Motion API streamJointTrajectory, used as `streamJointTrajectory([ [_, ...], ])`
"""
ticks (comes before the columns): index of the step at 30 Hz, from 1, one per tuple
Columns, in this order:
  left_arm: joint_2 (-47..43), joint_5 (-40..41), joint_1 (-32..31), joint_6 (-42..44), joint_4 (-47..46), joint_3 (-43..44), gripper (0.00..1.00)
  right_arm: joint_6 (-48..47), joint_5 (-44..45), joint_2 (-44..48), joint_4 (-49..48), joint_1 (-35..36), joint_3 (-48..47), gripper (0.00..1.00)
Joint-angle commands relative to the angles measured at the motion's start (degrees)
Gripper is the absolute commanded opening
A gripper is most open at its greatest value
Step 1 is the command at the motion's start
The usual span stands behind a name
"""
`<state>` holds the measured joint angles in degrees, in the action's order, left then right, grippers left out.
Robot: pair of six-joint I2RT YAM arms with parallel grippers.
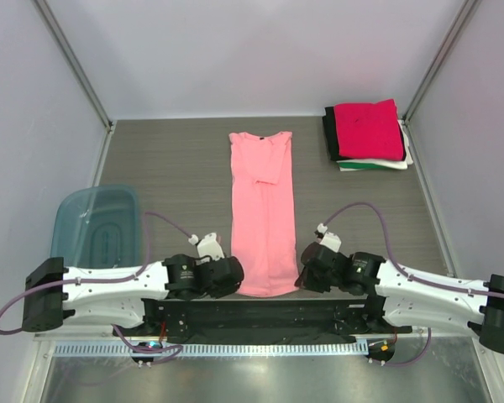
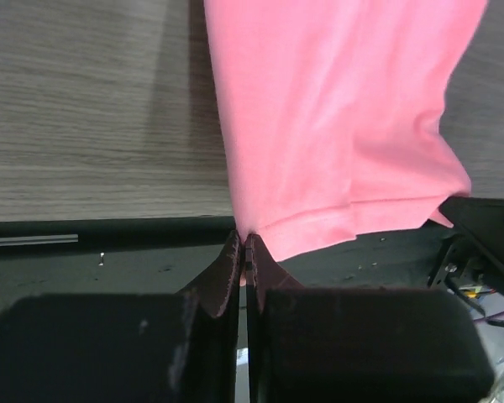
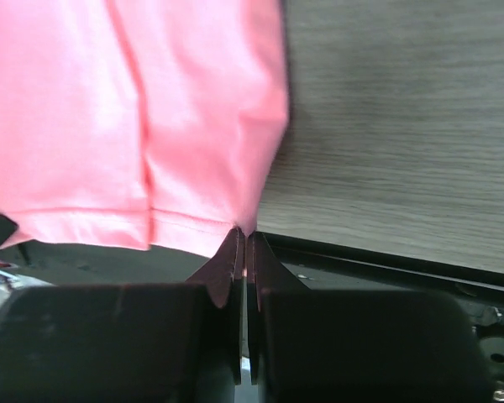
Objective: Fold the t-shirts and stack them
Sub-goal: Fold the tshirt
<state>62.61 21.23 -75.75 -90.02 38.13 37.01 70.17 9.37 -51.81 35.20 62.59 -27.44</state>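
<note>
A salmon-pink t-shirt (image 1: pixel 263 210) lies lengthwise in the middle of the table, sides folded in, hem at the near edge. My left gripper (image 1: pixel 235 277) is shut on the hem's left corner (image 2: pixel 245 231). My right gripper (image 1: pixel 301 275) is shut on the hem's right corner (image 3: pixel 245 227). The pink cloth fills the upper part of the left wrist view (image 2: pixel 336 117) and the right wrist view (image 3: pixel 126 109). A stack of folded t-shirts (image 1: pixel 368 134) sits at the far right, magenta-red on top, with black, white and green edges beneath.
A translucent blue plastic bin (image 1: pixel 97 225) stands at the left. The black base rail (image 1: pixel 260 317) runs along the near table edge under the shirt's hem. Walls close in the table at the back and both sides.
</note>
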Motion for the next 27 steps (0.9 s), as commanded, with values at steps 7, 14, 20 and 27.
streamJointTrajectory([
  [7, -0.82, 11.11, 3.22, 5.37, 13.90, 12.99, 0.01, -5.83, 12.86, -1.79, 9.35, -0.18, -16.40, 0.01],
  [14, 2.34, 6.72, 16.32, 19.34, 10.05, 20.37, 0.02, -18.13, 13.40, -11.28, 9.54, -10.98, -27.04, 0.01],
  [20, 10.32, -0.73, 28.53, 29.80, 4.77, 26.87, 0.02, -28.23, 10.06, -19.72, 7.17, -21.79, -36.27, 0.01],
  [27, 25.00, -10.15, 40.13, 37.89, 1.60, 37.24, 0.01, -34.22, 3.83, -33.41, 3.74, -29.80, -45.41, 0.01],
])
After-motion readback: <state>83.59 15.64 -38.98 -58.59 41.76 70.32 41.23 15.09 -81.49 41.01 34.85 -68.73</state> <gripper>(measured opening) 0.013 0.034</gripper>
